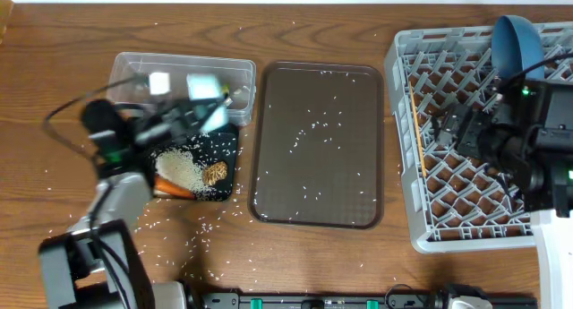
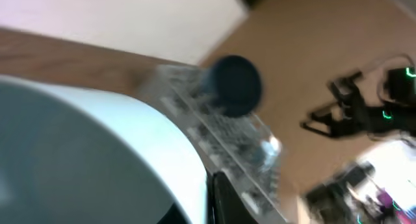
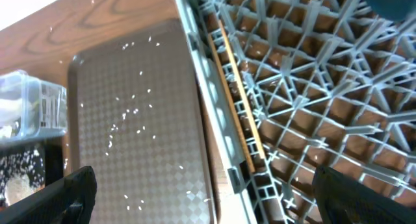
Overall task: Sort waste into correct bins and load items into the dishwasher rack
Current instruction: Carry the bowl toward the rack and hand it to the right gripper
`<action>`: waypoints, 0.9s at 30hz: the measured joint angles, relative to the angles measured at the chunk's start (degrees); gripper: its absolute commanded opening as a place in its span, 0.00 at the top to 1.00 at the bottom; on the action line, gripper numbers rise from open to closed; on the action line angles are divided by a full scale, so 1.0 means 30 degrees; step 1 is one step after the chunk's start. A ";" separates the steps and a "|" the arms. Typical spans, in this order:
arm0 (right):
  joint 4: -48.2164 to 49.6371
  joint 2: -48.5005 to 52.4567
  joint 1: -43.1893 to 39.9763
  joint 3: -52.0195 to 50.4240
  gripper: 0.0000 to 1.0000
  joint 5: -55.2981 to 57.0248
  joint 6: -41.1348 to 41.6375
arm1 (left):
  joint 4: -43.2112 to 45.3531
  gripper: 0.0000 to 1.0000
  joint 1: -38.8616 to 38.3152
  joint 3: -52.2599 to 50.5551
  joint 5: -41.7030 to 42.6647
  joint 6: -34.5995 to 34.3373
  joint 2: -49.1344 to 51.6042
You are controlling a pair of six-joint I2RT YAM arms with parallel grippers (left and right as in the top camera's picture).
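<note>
Left wrist view, nearest: white bowl (image 2: 97, 159) filling the frame, mouth tipped toward the lens, round with no long axis, seemingly pinched at the rim by the left gripper (image 1: 201, 110) above the black tray (image 1: 230, 161). Farther off, rightward across the brown serving tray (image 1: 315, 148): dishwasher rack (image 1: 403, 166), right gripper (image 3: 218, 201) over its left wall, spread wide, empty, plainly the arm farther from the lens.

Left arm (image 1: 112, 179) stands up from its base at lower left and bends toward the right, its wrist and the left gripper (image 1: 192, 116) smeared by blur, jaw position unreadable. Right arm (image 1: 537, 152) reaches leftward from the far side. The right gripper (image 3: 218, 195) is angled downward, its dark fingers (image 3: 71, 191) spread wide apart.
</note>
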 measured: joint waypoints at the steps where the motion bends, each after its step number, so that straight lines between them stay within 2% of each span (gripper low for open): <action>1: -0.0080 -0.0131 -0.0291 0.0000 0.03 0.0044 -0.0015 | 0.1115 0.94 -0.1071 0.0029 -0.0503 -0.0765 -0.0007; 7: -0.1260 -0.0605 -0.3351 0.0000 0.01 0.0685 0.0809 | 0.1821 0.93 -0.7337 0.0153 -0.5544 -0.3009 0.0015; 12: -0.1348 -0.0597 -0.5690 0.0000 0.01 0.0430 0.1413 | 0.1829 0.94 -1.1366 0.1428 -1.0076 -0.3585 0.0809; 16: -0.1668 -0.0597 -0.5989 0.0000 0.01 0.0138 0.1596 | 0.1872 0.94 -1.3821 0.3432 -1.2998 -0.4313 0.2550; 21: -0.1843 -0.0597 -0.6222 0.0000 0.01 0.0051 0.1668 | 0.1953 0.94 -1.5781 0.7118 -1.4513 -0.5603 0.6127; 27: -0.2251 -0.0597 -0.6222 0.0000 0.01 0.0015 0.1690 | 0.2798 0.94 -1.7325 1.1001 -1.4775 -0.6994 1.0003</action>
